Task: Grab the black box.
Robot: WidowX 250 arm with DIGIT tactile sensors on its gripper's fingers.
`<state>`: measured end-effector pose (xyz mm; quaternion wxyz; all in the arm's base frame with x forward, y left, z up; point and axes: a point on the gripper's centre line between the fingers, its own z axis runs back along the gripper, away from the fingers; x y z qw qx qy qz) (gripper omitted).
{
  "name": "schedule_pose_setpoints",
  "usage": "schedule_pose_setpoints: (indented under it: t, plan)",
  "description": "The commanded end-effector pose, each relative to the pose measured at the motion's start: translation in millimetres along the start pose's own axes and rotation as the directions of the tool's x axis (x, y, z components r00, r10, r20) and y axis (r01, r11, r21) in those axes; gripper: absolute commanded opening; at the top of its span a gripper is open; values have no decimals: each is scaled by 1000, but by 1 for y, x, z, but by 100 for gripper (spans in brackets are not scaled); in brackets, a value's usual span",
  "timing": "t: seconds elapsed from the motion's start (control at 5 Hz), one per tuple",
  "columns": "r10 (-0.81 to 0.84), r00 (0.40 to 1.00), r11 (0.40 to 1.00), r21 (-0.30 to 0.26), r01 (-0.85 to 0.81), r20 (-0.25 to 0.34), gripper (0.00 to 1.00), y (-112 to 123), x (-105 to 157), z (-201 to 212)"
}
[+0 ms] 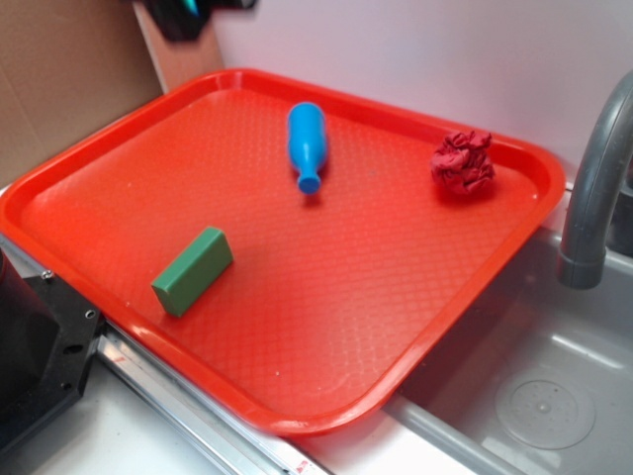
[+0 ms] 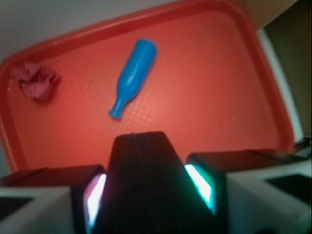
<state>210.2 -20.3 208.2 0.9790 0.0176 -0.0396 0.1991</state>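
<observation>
In the wrist view the black box (image 2: 141, 161) sits between my two fingers, a dark glossy block filling the gap. My gripper (image 2: 146, 192) is shut on it and holds it high above the red tray (image 2: 219, 87). In the exterior view the gripper (image 1: 183, 15) is a dark blurred shape at the top edge, behind the tray's far left corner; the box cannot be told apart from it there.
On the red tray (image 1: 326, 416) lie a green rectangular block (image 1: 193, 269) at the front left, a blue bottle (image 1: 307, 143) on its side at the back, and a crumpled red cloth (image 1: 463, 163) at the back right. A grey faucet (image 1: 593, 188) and sink (image 1: 544, 396) stand to the right.
</observation>
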Motion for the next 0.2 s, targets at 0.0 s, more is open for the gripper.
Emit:
schedule_pose_setpoints:
  t: [0.0]
  plan:
    - [-2,1000,1000,-3,2,8,0,11,15,23]
